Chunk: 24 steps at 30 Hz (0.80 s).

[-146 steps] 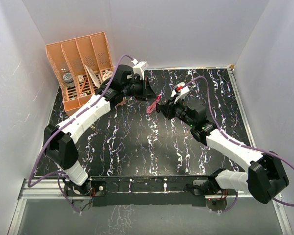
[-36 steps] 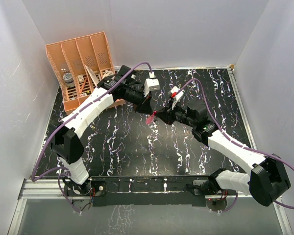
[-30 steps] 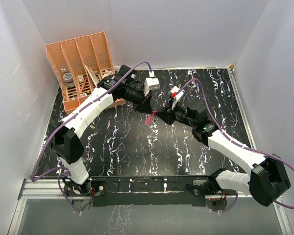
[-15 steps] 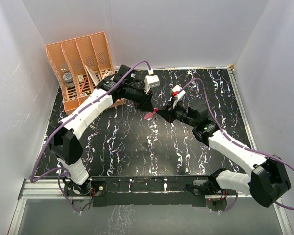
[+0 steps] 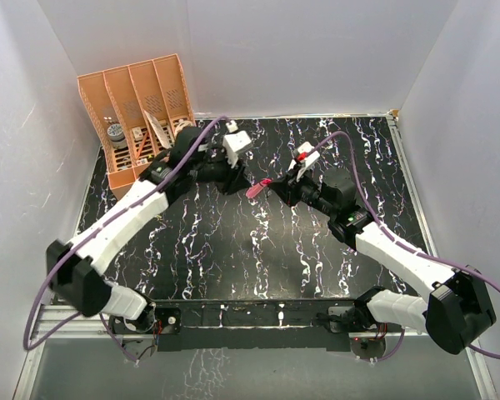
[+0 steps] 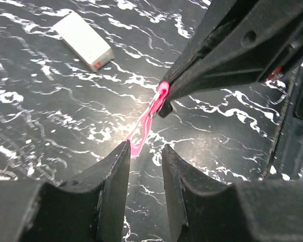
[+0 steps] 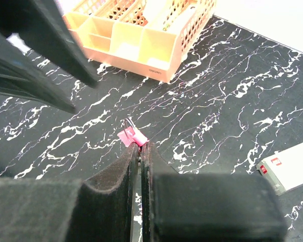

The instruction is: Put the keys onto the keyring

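The keyring's pink strip (image 5: 256, 189) hangs from my right gripper (image 5: 272, 185), above the black marbled table (image 5: 233, 250). In the right wrist view the right gripper (image 7: 140, 146) is shut on the pink tag (image 7: 133, 137), with a thin wire ring (image 7: 127, 123) showing at the tag. In the left wrist view the strip (image 6: 146, 123) dangles just beyond my left gripper (image 6: 145, 147), which is open and empty, a short way from the strip. My left gripper (image 5: 240, 180) sits just left of the tag. I cannot make out any keys.
A white rectangular camera housing with a red mark (image 6: 83, 40) sits on my right gripper; my left gripper's shows in the right wrist view (image 7: 288, 169). An orange divided organiser (image 5: 137, 117) with small items stands at the back left. White walls enclose the table.
My left arm has pulled back and swung left, leaving its gripper just left of the tag. My right gripper has kept the pink keyring in about the same place.
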Available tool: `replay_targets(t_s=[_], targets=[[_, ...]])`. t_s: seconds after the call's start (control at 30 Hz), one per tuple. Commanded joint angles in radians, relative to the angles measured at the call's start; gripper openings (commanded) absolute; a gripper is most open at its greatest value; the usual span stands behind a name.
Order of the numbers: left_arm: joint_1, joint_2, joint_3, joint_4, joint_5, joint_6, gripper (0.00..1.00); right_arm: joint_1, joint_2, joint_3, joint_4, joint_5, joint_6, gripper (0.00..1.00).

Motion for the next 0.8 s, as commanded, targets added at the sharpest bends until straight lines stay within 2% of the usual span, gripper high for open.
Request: replay_targets(t_s=[0.0,0.07,0.13,0.37,0.6,0.77], targets=[[-0.003,-0.23,-0.199,0.376,-0.171,-0.17,0.29,-0.014,-0.024,0.011,0.105,0.037,0.053,0.0],[-0.003,-0.296,-0.305,0.565,-0.211,-0.254,0.18,-0.019,-0.022,0.008,0.133,0.039,0.089,0.0],[-0.003,-0.338,-0.387,0.688,-0.228,-0.329,0.14,-0.025,-0.019,0.008,0.161,0.035,0.13,0.0],[-0.003,-0.308,-0.443,0.836,-0.254,-0.531,0.25,-0.034,0.009,0.009,0.293,0.008,0.286,0.0],[-0.003,-0.292,-0.489,1.009,-0.209,-0.643,0.26,-0.036,0.035,0.018,0.401,-0.001,0.416,0.0],[-0.003,-0.296,-0.504,1.04,-0.184,-0.671,0.26,-0.037,0.053,0.034,0.424,-0.009,0.456,0.0]])
